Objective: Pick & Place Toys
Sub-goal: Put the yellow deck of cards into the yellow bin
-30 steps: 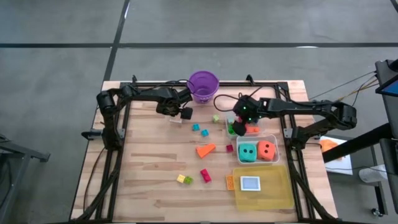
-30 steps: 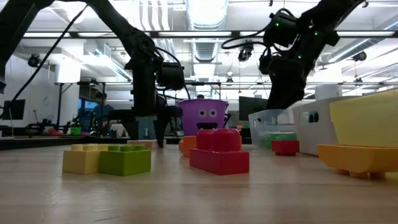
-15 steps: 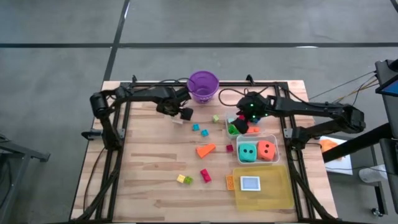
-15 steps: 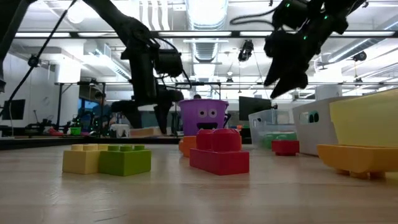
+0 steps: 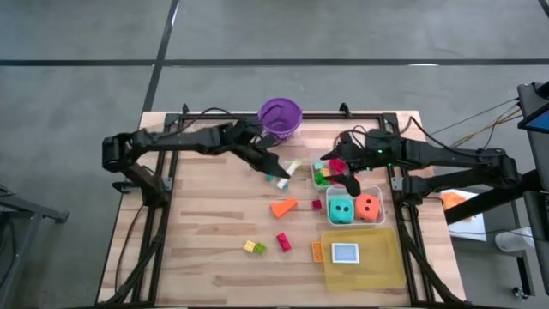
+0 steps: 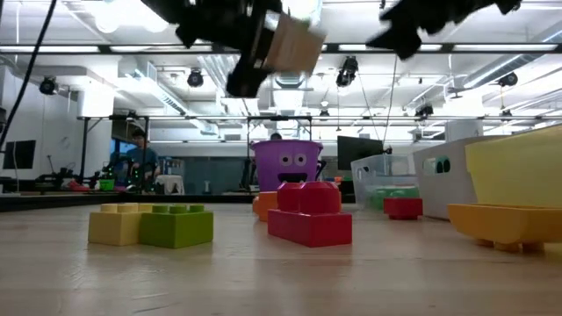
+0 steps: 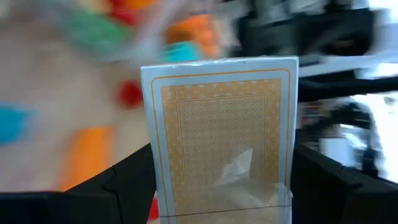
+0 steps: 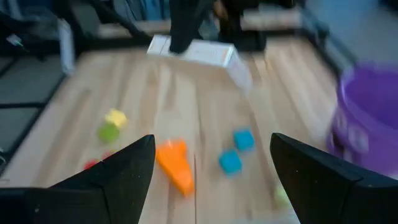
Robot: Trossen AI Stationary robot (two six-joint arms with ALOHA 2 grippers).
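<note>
High view: the left gripper (image 5: 273, 165) has swung away from the purple bucket (image 5: 280, 117) toward the middle of the frame, and its fingers are clamped on a card box (image 7: 219, 134) with an orange patterned back, carried above the wood. In the low view that box (image 6: 294, 44) has gone from tabletop level to the upper centre, well off the table. So the pick looks done and the carry toward the tubs on the right seems under way. The left arm now stretches long and high from the left edge. The right gripper (image 5: 350, 182) has risen over the upper small tub (image 5: 319, 165), next to the tub (image 5: 377, 193) holding the teal die (image 5: 341, 209) and orange die (image 5: 368, 206); its fingers stand apart, empty. Loose blocks and the orange wedge (image 5: 283, 207) lie at centre.
</note>
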